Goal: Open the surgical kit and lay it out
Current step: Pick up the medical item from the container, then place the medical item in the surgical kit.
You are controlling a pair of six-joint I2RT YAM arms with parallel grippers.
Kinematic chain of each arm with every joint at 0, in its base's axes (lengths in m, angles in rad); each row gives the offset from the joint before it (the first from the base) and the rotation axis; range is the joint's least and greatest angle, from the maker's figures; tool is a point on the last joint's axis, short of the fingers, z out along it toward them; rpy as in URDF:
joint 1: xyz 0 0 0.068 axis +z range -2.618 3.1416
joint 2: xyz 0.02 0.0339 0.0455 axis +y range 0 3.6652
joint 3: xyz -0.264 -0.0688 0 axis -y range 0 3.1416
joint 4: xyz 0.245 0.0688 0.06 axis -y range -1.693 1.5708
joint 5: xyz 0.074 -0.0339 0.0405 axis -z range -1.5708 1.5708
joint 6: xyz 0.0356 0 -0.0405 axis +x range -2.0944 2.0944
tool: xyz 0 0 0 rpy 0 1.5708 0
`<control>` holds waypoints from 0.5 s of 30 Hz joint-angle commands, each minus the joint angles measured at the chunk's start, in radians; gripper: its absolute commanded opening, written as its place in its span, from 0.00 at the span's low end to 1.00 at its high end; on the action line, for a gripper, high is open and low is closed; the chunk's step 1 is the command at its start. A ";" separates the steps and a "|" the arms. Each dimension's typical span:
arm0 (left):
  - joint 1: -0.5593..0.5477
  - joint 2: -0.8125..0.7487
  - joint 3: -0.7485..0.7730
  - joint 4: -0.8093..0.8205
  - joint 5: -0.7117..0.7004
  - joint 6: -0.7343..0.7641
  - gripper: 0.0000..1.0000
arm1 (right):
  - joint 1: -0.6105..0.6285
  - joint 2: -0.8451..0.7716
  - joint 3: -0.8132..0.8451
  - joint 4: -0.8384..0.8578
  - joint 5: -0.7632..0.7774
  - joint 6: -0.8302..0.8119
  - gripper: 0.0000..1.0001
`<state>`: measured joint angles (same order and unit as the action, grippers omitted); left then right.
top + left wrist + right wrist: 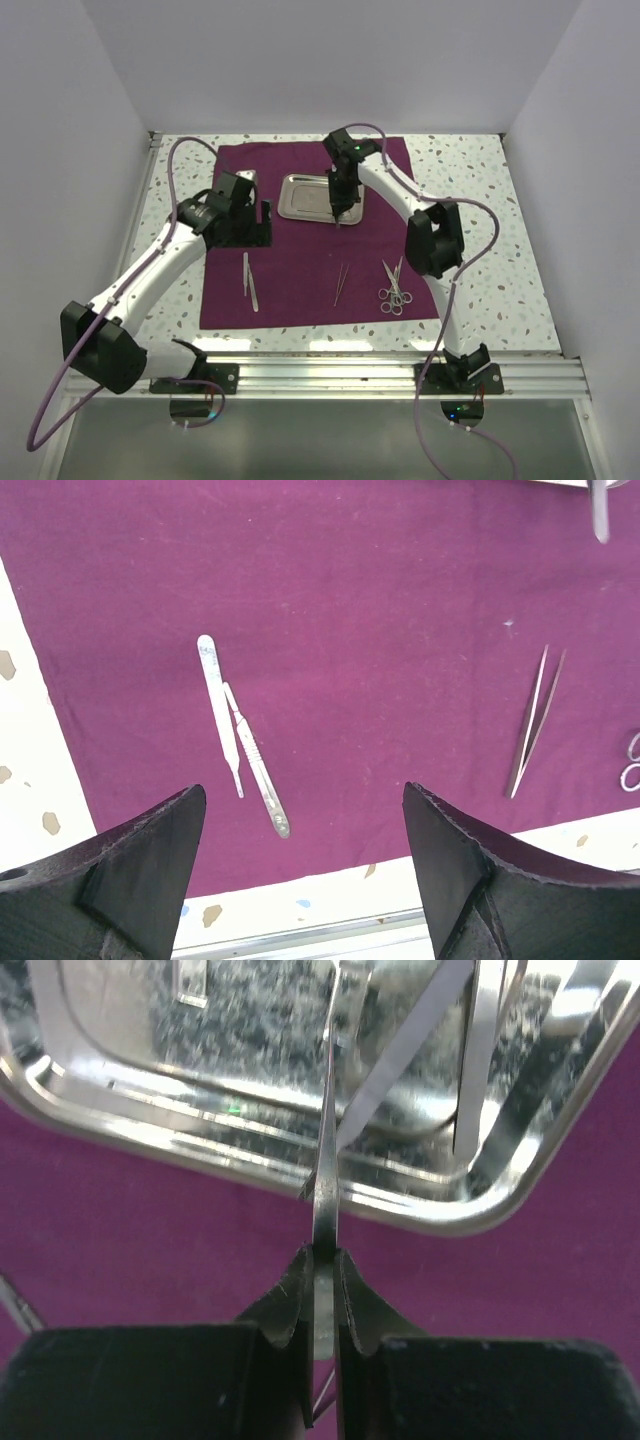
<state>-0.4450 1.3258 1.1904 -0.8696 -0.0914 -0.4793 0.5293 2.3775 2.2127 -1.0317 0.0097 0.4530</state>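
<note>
R gripper point(319, 1265) clamped on slim steel instrument point(324, 1185) over tray point(120, 1110) near rim. L gripper point(305, 798) spread wide, empty, above cloth point(380, 630), left side.

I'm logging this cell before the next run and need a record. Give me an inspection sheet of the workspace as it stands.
Surface: speckled table, with the maroon cloth spread flat on it.
Job's things: steel tray on the cloth's far part; two slim handles, tweezers and ring-handled scissors laid apart along the near part.
Clutter: nothing seen.
Grippers: left gripper open above the cloth, holding nothing; right gripper shut on a slim steel instrument at the tray's near rim.
Cables: purple cables loop off both arms.
Surroundings: white walls on three sides; metal rail at the near edge.
</note>
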 commanded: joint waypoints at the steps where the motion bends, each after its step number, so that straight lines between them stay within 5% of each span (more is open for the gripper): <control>1: 0.011 -0.051 -0.023 0.049 0.022 -0.016 0.83 | 0.001 -0.156 -0.048 -0.099 -0.086 0.016 0.00; 15: 0.011 -0.059 -0.077 0.118 0.079 -0.044 0.82 | 0.077 -0.567 -0.774 0.093 -0.143 0.167 0.00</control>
<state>-0.4442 1.2720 1.1145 -0.8165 -0.0441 -0.5064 0.5690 1.8721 1.5181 -1.0142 -0.0795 0.5598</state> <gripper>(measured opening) 0.830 0.073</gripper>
